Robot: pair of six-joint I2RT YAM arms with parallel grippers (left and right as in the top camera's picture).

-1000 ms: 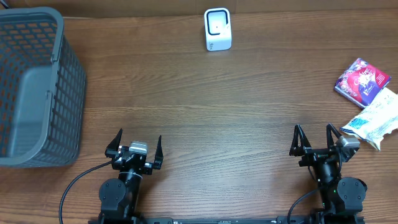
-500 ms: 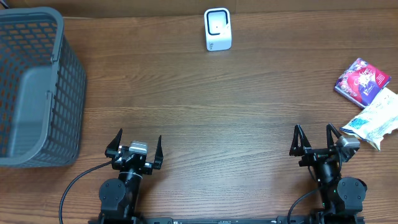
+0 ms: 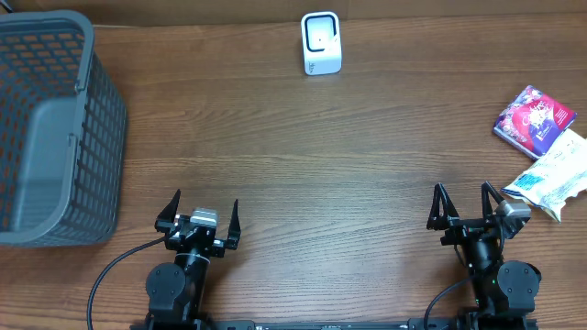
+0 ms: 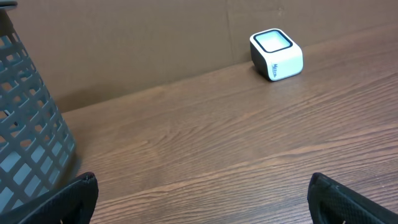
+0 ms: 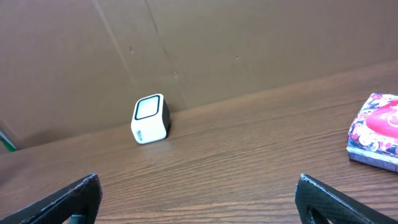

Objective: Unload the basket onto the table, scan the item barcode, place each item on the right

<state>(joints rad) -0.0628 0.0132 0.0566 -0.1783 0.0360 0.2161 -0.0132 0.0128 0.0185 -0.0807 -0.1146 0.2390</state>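
The white cube barcode scanner (image 3: 321, 43) stands at the table's far edge, also seen in the left wrist view (image 4: 277, 55) and the right wrist view (image 5: 151, 118). Two items lie at the right edge: a purple and red box (image 3: 535, 118) (image 5: 376, 132) and a white snack bag (image 3: 555, 176) just in front of it. My left gripper (image 3: 204, 203) (image 4: 200, 182) rests open near the front edge, with only bare wood between its fingers. My right gripper (image 3: 463, 192) (image 5: 198, 182) is open too, a little left of the bag, holding nothing.
A grey plastic mesh basket (image 3: 55, 128) (image 4: 25, 124) fills the far left of the table. A brown cardboard wall (image 5: 249, 43) runs behind the scanner. Bare wooden tabletop (image 3: 312, 156) lies between the arms and the scanner.
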